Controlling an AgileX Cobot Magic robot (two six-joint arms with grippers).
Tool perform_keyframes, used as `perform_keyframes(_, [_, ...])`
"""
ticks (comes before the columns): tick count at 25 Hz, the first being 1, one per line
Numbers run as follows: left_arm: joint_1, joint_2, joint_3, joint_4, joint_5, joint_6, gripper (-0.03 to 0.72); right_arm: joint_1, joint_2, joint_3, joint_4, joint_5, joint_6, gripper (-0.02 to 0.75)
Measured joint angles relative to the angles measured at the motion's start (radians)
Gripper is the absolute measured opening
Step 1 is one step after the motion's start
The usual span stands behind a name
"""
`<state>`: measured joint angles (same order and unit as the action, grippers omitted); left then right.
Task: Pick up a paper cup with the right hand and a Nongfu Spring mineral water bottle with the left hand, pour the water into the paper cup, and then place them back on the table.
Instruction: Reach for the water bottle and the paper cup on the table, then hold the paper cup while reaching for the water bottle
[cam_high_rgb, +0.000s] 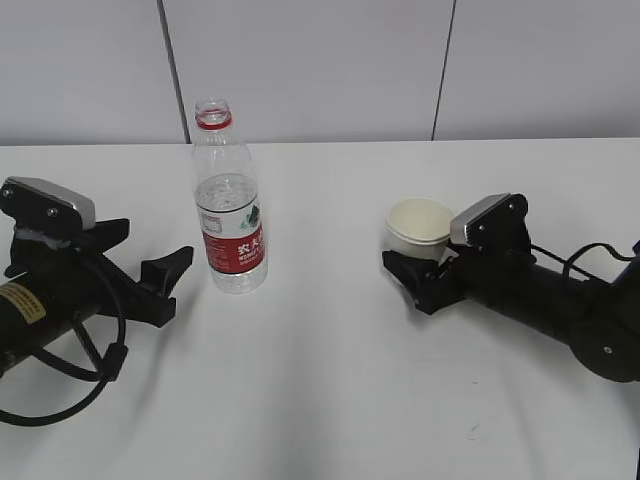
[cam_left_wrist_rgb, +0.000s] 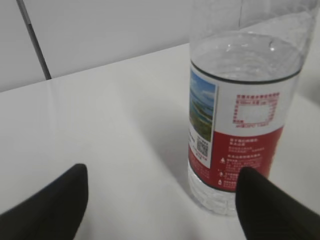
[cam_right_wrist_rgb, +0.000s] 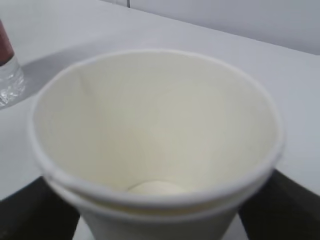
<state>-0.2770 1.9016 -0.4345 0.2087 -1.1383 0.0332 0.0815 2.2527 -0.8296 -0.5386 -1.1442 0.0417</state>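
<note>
Two pincers, neither lifting yet. We see the bottle (cam_high_rgb: 229, 205) upright on the tabletop (cam_high_rgb: 320, 380), uncapped, part full. Left pincer (cam_high_rgb: 168, 285) sits just left of the bottle, spread wide, holding nothing. Paper cup (cam_high_rgb: 420, 226) stands well right of the bottle, looks dry inside. Right pincer (cam_high_rgb: 425, 275) brackets the cup, fingers either side; we can't tell if they press it. We judge grasps, pour and set-down all remain.

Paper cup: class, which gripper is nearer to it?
Right. The right gripper has its jaws either side of the paper cup; the left gripper lies far across the table, beside the bottle.
</note>
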Motion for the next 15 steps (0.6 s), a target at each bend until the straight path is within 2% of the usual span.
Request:
perform_keyframes(4, [0.0,0.0,0.0,0.0,0.0,0.0,0.555,0.02,0.001,-0.002,0.0,0.0,0.0,0.644])
perform_keyframes(9, [0.0,0.0,0.0,0.001,0.0,0.0,0.555,0.023,0.001,-0.002,0.002,0.0,0.0,0.559])
perform_keyframes(15, [0.0,0.0,-0.037,0.063,0.002,-0.001,0.555,0.023,0.001,-0.002,0.002,0.0,0.002,0.542])
